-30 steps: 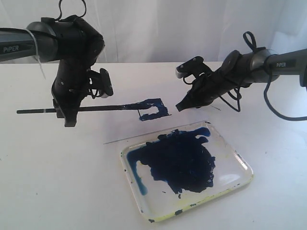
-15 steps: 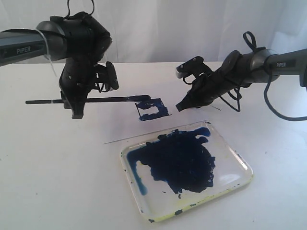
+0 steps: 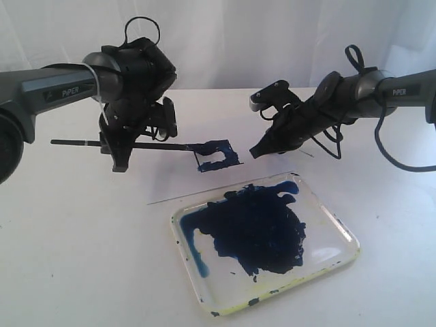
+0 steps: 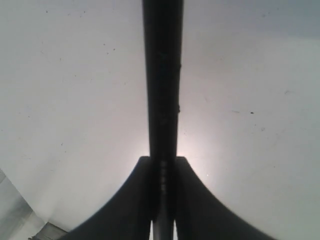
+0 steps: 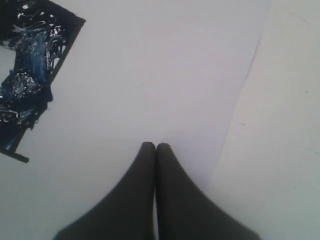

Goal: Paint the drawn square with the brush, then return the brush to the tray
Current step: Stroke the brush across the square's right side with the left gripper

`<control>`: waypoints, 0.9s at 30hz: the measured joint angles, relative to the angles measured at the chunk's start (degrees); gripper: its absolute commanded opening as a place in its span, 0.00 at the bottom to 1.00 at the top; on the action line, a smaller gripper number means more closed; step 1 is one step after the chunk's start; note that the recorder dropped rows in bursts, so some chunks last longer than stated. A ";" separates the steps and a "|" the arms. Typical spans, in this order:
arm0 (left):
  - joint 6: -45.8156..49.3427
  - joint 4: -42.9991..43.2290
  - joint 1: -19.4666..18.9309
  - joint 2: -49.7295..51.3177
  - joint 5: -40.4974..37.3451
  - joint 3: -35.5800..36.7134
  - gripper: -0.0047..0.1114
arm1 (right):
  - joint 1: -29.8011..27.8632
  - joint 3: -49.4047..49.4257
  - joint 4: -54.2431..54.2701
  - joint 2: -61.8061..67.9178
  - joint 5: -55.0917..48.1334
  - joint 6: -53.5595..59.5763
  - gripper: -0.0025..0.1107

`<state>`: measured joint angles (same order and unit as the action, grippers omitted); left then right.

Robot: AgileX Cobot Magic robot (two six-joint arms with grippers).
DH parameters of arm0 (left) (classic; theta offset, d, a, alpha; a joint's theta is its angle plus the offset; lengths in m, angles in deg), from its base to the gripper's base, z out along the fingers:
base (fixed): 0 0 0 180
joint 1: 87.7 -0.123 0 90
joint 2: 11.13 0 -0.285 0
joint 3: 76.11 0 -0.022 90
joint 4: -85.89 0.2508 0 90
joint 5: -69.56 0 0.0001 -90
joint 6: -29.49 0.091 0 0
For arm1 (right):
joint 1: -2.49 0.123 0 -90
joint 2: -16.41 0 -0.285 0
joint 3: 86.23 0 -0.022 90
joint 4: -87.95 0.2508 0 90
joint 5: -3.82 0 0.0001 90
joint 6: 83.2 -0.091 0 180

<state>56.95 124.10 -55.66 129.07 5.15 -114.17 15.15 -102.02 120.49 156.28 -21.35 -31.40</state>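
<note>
My left gripper (image 3: 120, 154) is shut on the brush (image 3: 157, 145), a long thin black stick held nearly level, with its handle end out to the left. Its blue tip rests on the left part of the drawn square (image 3: 218, 155), whose inside is partly filled with dark blue paint. In the left wrist view the brush (image 4: 162, 75) runs straight out between the fingers of the left gripper (image 4: 162, 159). My right gripper (image 3: 257, 151) is shut, empty, tips down above the paper just right of the square. The right wrist view shows the right gripper (image 5: 155, 146) and the square (image 5: 30, 75). The tray (image 3: 346, 235) lies in front, smeared blue.
The white paper sheet (image 3: 174, 178) lies on a white table, its front edge close behind the tray. In the right wrist view the paper (image 5: 150, 75) ends beside the gripper, with bare table (image 5: 285, 130) beyond. A white curtain hangs at the back.
My left gripper has moved to the right with the brush, sliding the tip across the square. The right gripper has not moved.
</note>
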 measured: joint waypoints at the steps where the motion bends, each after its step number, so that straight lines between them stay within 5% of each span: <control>1: 0.00 0.28 0.00 0.12 0.00 0.00 0.04 | 0.00 0.00 0.00 0.00 0.00 0.00 0.02; 27: 6.06 3.65 1.90 0.24 0.13 -0.13 0.04 | 0.00 0.00 -0.12 0.13 0.35 0.00 0.02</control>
<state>63.01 127.75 -53.76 129.32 5.28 -114.31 15.15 -102.02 120.37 156.41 -21.00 -31.40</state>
